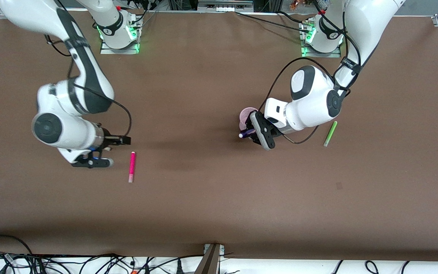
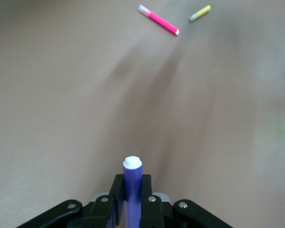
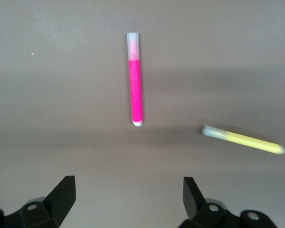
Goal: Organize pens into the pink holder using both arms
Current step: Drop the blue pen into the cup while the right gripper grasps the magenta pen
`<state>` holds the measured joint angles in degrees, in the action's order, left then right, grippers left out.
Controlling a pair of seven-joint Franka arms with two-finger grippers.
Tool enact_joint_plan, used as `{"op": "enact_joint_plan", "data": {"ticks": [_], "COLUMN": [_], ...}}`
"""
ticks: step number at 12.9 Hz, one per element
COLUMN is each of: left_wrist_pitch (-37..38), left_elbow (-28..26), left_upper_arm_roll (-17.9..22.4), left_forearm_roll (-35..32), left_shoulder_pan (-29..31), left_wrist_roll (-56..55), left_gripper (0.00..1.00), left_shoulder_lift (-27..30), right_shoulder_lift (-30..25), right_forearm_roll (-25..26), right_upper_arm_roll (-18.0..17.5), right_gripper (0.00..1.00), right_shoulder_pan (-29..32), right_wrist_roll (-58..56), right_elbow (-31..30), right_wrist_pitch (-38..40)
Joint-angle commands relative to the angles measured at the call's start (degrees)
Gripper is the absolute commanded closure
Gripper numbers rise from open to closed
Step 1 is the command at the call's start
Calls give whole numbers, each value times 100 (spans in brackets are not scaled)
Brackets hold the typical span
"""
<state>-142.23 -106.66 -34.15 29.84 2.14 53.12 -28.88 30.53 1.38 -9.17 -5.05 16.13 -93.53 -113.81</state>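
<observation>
My left gripper is shut on the dark purple pen, held about level well above the table beside the pink holder, which the gripper partly hides. In the left wrist view the purple pen sticks out between the shut fingers, pale end forward. My right gripper is open and empty, well above the table beside the magenta-pink pen. The right wrist view shows the open gripper, the magenta-pink pen and the yellow pen lying on the table. The light green pen lies toward the left arm's end.
The brown table has a wide bare stretch nearer the camera. The left wrist view shows the magenta-pink pen and the yellow pen far off. The yellow pen is hidden in the front view. Cables run along the table's near edge.
</observation>
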Motion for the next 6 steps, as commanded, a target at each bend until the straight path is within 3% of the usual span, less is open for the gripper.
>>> {"op": "enact_joint_plan", "data": {"ticks": [1, 6], "left_wrist_pitch": [-147, -323], "left_elbow": [-311, -557], "left_upper_arm_roll": [-83, -206], "left_forearm_roll": [163, 154], "left_shoulder_pan": [-3, -144], "left_wrist_roll": [208, 137], "left_gripper": [100, 100], "left_shoulder_lift": [93, 93], "right_shoulder_lift": [330, 752], "right_forearm_roll": [-16, -15], "right_upper_arm_roll": [12, 21], "right_gripper": [0, 1], "right_shoulder_pan": [13, 66], "right_wrist_roll": [215, 329], "right_elbow": [-243, -351], "right_wrist_pitch": [-701, -1415]}}
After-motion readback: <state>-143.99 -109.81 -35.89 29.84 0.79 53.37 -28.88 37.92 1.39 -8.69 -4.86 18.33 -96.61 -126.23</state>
